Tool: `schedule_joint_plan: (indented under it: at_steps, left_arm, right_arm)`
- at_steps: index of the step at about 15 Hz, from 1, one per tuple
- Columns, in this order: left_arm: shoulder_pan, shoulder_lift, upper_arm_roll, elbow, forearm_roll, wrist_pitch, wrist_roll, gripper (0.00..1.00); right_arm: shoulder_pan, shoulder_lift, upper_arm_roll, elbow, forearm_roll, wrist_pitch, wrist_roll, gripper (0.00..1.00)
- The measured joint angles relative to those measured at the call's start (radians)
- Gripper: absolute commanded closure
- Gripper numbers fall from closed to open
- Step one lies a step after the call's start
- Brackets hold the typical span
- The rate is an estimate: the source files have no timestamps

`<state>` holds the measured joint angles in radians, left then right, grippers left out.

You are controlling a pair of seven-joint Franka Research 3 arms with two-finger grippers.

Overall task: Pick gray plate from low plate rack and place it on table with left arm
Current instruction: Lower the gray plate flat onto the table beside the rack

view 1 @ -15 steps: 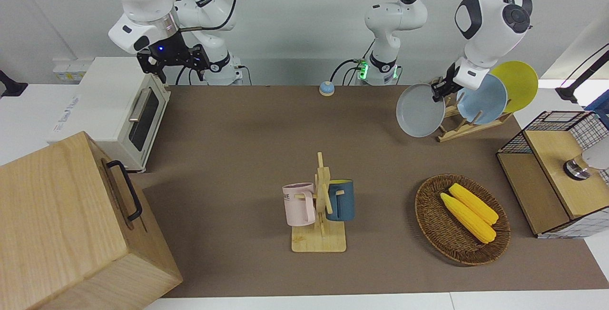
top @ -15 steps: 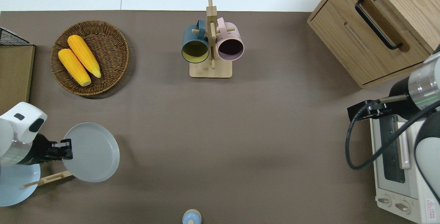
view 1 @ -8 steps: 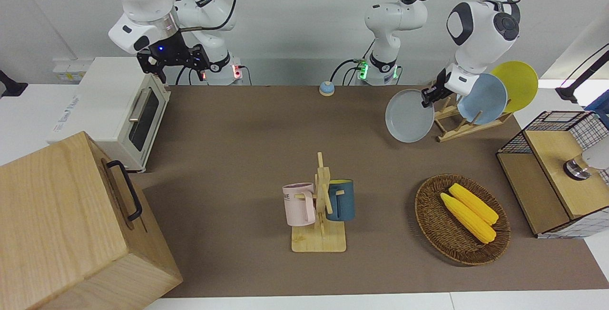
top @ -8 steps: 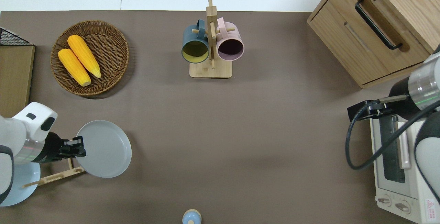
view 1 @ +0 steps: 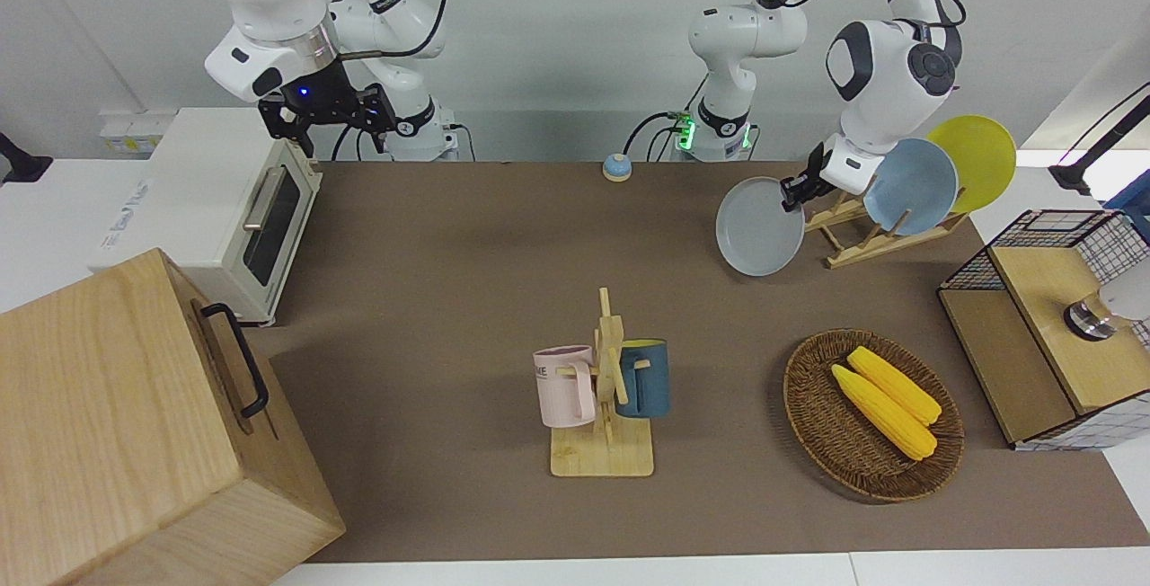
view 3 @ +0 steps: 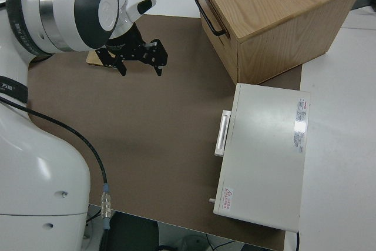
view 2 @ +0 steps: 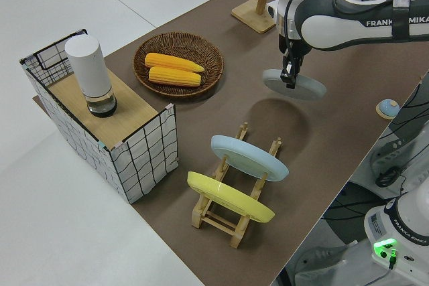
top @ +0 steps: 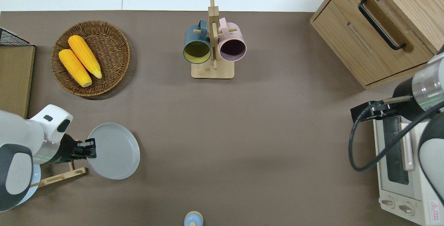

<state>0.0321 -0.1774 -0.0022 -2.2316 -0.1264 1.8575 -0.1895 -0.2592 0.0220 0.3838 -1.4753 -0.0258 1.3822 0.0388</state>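
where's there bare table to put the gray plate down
Bare table spreads right under the gray plate held by the left gripper, toward the mug stand. It is crowded at the low plate rack and corn basket.

Both arms: glossy white jointed shells, dark grey joint caps, black cables looped outside. Left arm [view 1: 885, 60] carries "FRANKA" lettering and a plain black two-finger gripper [top: 91, 149]. Right arm's black gripper [view 1: 328, 110] shows a blue light (green lamp at the left base).

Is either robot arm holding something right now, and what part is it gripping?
Yes: the left gripper holds the gray plate by its rim, above the table. The right arm is parked.
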Motion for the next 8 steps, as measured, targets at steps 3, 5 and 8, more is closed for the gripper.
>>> schedule_joint_plan:
  at_steps: [3, 5, 8]
  left_arm:
    - [0.000, 0.005, -0.003, -0.001, 0.000, 0.004, 0.000, 0.96]
    - [0.000, 0.009, -0.005, -0.005, 0.000, 0.013, 0.000, 0.95]
    - [0.000, 0.015, -0.010, -0.015, -0.001, 0.028, -0.001, 0.95]
  right_arm:
    - [0.000, 0.000, 0.000, 0.000, 0.000, 0.000, 0.000, 0.017]
    - [0.000, 0.000, 0.000, 0.000, 0.000, 0.000, 0.000, 0.017]
    - [0.000, 0.000, 0.000, 0.000, 0.000, 0.000, 0.000, 0.017]
